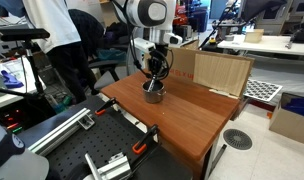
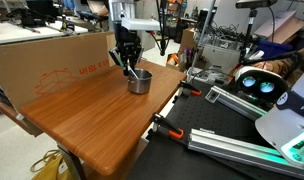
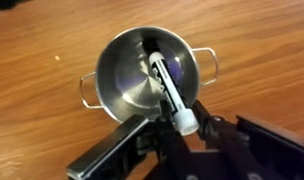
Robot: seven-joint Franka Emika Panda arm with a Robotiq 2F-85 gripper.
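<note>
A small steel pot (image 3: pixel 127 70) with two side handles stands on the wooden table (image 3: pixel 42 50). A marker (image 3: pixel 164 80) with a white end slants down into it and leans over the near rim. My gripper (image 3: pixel 182 125) is just above the rim and shut on the marker's white end. In the first exterior view the gripper (image 1: pixel 154 78) (image 2: pixel 129 62) hangs straight over the pot (image 1: pixel 153 93) (image 2: pixel 139 84), in the second over its left rim, near the back of the table (image 1: pixel 192 115) (image 2: pixel 92 120).
A cardboard panel (image 1: pixel 222 72) (image 2: pixel 52 60) stands along the table's far side. Orange-handled clamps (image 2: pixel 167 128) grip the table edge beside metal rails (image 1: pixel 62 125). A person (image 1: pixel 62 40) stands near the desks behind. A cardboard box (image 1: pixel 292 120) sits on the floor.
</note>
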